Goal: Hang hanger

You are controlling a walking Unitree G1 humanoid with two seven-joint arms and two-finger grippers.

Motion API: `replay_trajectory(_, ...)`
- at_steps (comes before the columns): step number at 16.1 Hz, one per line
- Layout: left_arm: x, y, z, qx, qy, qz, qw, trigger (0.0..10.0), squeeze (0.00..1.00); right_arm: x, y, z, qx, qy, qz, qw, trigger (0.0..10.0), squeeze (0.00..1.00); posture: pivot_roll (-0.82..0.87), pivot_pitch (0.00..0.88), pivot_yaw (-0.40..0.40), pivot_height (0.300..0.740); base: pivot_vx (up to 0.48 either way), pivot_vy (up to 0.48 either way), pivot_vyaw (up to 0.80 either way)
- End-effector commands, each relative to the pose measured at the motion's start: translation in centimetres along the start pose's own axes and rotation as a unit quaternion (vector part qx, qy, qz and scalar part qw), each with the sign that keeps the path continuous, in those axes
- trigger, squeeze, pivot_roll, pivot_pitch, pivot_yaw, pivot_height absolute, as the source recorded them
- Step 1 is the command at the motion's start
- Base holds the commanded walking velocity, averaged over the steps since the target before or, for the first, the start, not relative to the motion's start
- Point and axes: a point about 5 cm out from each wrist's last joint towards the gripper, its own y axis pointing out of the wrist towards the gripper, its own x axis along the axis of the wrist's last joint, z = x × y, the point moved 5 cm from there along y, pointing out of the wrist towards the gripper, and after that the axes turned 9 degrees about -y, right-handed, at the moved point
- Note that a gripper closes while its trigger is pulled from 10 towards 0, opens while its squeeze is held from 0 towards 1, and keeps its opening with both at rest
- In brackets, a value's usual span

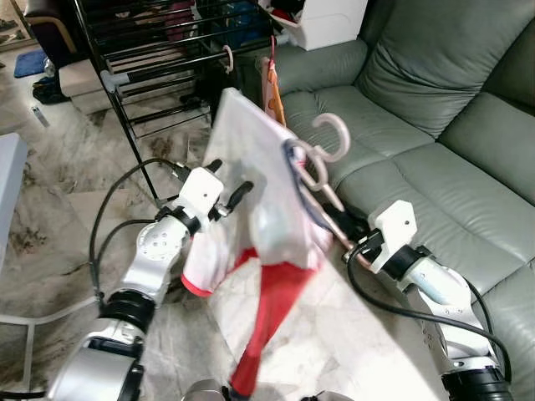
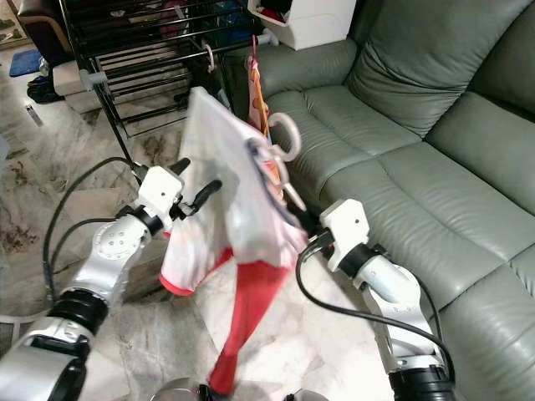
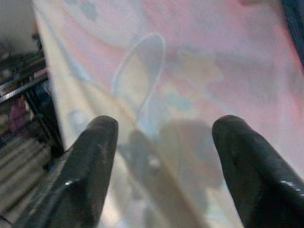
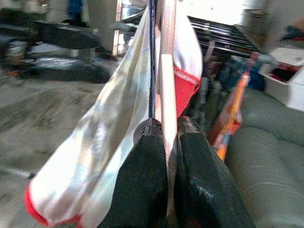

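right claw [image 4: 166, 142] pinching the hanger [image 1: 322, 163] with a white-red shirt [image 1: 259, 209]; left claw [image 3: 161, 142] spread; no legible writing.

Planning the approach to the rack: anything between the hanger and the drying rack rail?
Nothing visible blocks it. The right gripper holds the hanger with the white and red shirt on it. The drying rack stands beyond, with open space between. An orange garment already hangs on its rail.

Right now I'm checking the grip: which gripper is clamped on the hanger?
The right gripper: its fingers are shut on the hanger. The left gripper is open, against the shirt.
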Motion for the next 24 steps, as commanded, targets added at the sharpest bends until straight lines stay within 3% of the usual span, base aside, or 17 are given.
replay_trajectory(1, 1.5, 0.4, 1.3, 0.03, -0.026, -0.023, 0.999, 10.0, 1.0, 1.0, 0.1, 0.0, 0.012, -0.017, -0.02, 1.0, 10.0, 0.0, -0.09, 0.0, 0.018, 0.74, 0.0, 0.0, 0.0)
replay_trajectory(5, 1.6, 0.7, 1.2, 0.045, -0.123, -0.03, 0.991, 10.0, 1.0, 0.6, 0.3, 0.8, 0.043, -0.007, -0.016, 0.999, 10.0, 0.0, -0.09, 0.0, 0.011, 0.74, 0.0, 0.0, 0.0)
replay_trajectory(7, 1.2, 0.8, -0.5, 0.003, -0.14, -0.017, 0.99, 10.0, 1.0, 0.9, 1.0, 0.3, 0.029, 0.0, -0.025, 0.999, 10.0, 0.0, -0.08, 0.0, 0.009, 0.74, 0.0, 0.0, 0.0)
replay_trajectory(8, 1.2, 0.8, -1.0, -0.008, -0.148, -0.017, 0.989, 10.0, 0.76, 1.0, 1.1, 0.3, 0.029, 0.0, -0.026, 0.999, 10.0, 0.0, -0.09, 0.0, 0.008, 0.74, 0.0, 0.0, 0.0)
replay_trajectory(9, 1.3, 0.8, -1.9, -0.03, -0.158, -0.012, 0.987, 10.0, 0.16, 1.0, 1.4, 0.2, 0.028, -0.002, -0.028, 0.999, 10.0, 0.0, -0.09, 0.0, 0.008, 0.74, 0.0, 0.0, 0.0)
replay_trajectory(10, 1.3, 0.7, -2.1, -0.036, -0.16, -0.012, 0.986, 10.0, 0.0, 1.0, 1.5, 0.0, 0.025, -0.001, -0.028, 0.999, 10.0, 0.0, -0.09, 0.0, 0.007, 0.74, 0.0, 0.0, 0.0)
replay_trajectory(14, 1.6, 0.4, -2.2, -0.057, -0.165, -0.01, 0.985, 10.0, 0.0, 0.9, 2.0, -0.6, 0.02, -0.004, -0.03, 0.999, 10.0, 0.0, -0.09, 0.0, 0.006, 0.74, 0.0, 0.0, 0.0)
replay_trajectory(18, 2.5, 1.1, -1.2, -0.027, -0.22, -0.029, 0.975, 9.9, 0.0, 1.0, 2.3, 1.2, 0.059, 0.01, -0.035, 0.998, 10.0, 0.0, -0.09, 0.0, 0.003, 0.74, 0.0, 0.0, 0.0)
replay_trajectory(19, 2.7, 1.2, -1.3, -0.027, -0.231, -0.033, 0.972, 8.1, 0.0, 1.0, 2.0, 1.6, 0.07, 0.022, -0.033, 0.997, 10.0, 0.0, -0.09, 0.0, 0.001, 0.74, 0.0, 0.0, 0.0)
replay_trajectory(20, 2.8, 1.3, -1.4, -0.028, -0.235, -0.033, 0.971, 4.2, 0.0, 0.9, 1.9, 1.8, 0.075, 0.023, -0.033, 0.996, 10.0, 0.0, -0.09, 0.0, 0.003, 0.74, 0.0, 0.0, 0.0)
replay_trajectory(21, 2.8, 1.4, -1.5, -0.029, -0.239, -0.032, 0.97, 3.8, 0.0, 0.9, 1.8, 1.9, 0.078, 0.024, -0.032, 0.996, 10.0, 0.0, -0.1, 0.0, 0.004, 0.74, 0.0, 0.0, 0.0)
replay_trajectory(24, 2.7, 1.6, -1.8, -0.034, -0.239, -0.03, 0.97, 1.3, 0.0, 1.1, 1.8, 2.0, 0.083, 0.03, -0.036, 0.995, 10.0, 0.0, -0.1, 0.0, 0.008, 0.74, 0.0, 0.0, 0.0)
